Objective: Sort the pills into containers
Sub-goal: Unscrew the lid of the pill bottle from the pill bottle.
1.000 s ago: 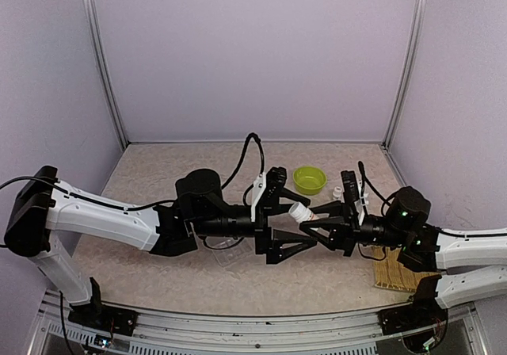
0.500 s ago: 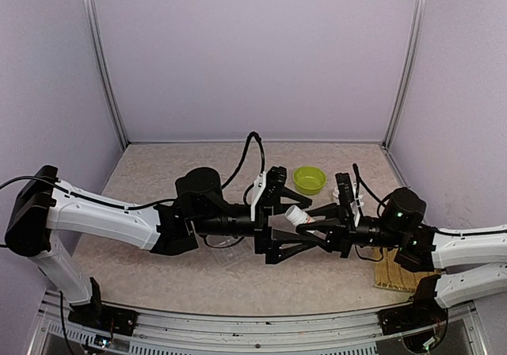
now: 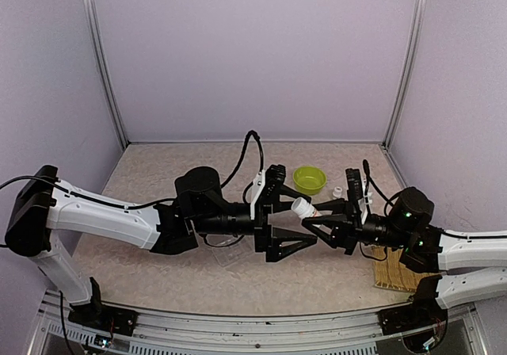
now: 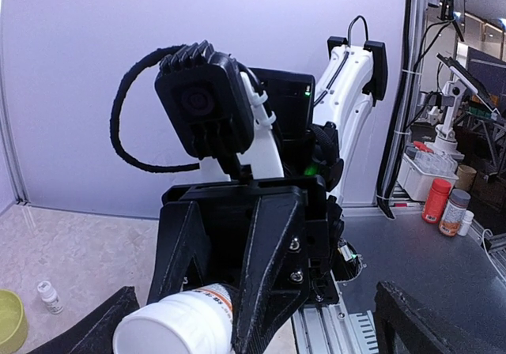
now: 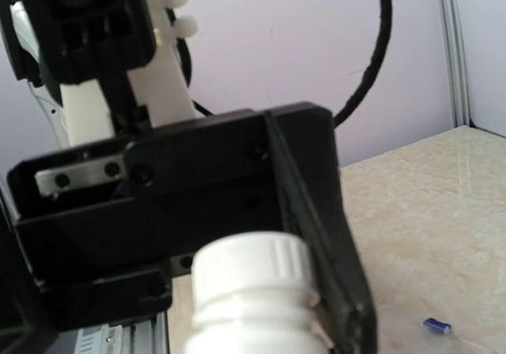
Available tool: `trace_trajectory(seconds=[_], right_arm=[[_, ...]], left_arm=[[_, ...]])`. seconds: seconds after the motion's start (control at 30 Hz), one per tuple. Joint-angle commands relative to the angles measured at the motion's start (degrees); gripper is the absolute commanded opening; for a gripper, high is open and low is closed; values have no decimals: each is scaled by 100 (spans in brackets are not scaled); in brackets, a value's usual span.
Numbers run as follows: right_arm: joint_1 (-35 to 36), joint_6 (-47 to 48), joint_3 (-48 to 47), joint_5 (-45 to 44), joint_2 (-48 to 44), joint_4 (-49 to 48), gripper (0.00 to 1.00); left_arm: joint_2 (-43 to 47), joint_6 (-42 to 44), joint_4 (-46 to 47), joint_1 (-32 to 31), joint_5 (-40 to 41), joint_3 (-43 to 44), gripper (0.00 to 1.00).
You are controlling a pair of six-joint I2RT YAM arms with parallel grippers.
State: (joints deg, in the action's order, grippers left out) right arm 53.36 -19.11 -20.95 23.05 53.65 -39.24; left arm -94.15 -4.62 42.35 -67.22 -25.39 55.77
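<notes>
My right gripper [image 3: 312, 214] is shut on a white pill bottle [image 3: 301, 207], held above the table with its ribbed cap [image 5: 251, 269] pointing at the left arm. My left gripper [image 3: 295, 219] stands wide open, one finger on each side of the bottle's cap end, not touching it. In the left wrist view the bottle [image 4: 178, 322] sits between the right gripper's black fingers [image 4: 273, 267]. One small blue pill [image 5: 435, 325] lies on the table. Part of the clear pill box [image 3: 228, 253] shows under the left arm; its compartments are hidden.
A lime-green bowl [image 3: 309, 180] stands at the back of the table, with a small white bottle [image 3: 337, 192] to its right. A woven mat [image 3: 394, 276] lies at the front right under the right arm. Purple walls close in the table.
The right gripper pushed the bottle a little left toward the open left gripper, then drew back right and slightly up. The left arm has stayed still.
</notes>
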Motion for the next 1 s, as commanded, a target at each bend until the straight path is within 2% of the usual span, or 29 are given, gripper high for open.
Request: trace_trajectory(seconds=[0.0,0.47,0.97], right_arm=[[1,47,65,70,-126,-139,0],[5,-23,22,628,145,-338,0],[2,92,170,327,-286,-149,0]], left_arm=[[13,-3,-51,-1,110,15,99],[8,-117,-130,51,210,108,99],[469,-317,183,302,-92,-447,98]])
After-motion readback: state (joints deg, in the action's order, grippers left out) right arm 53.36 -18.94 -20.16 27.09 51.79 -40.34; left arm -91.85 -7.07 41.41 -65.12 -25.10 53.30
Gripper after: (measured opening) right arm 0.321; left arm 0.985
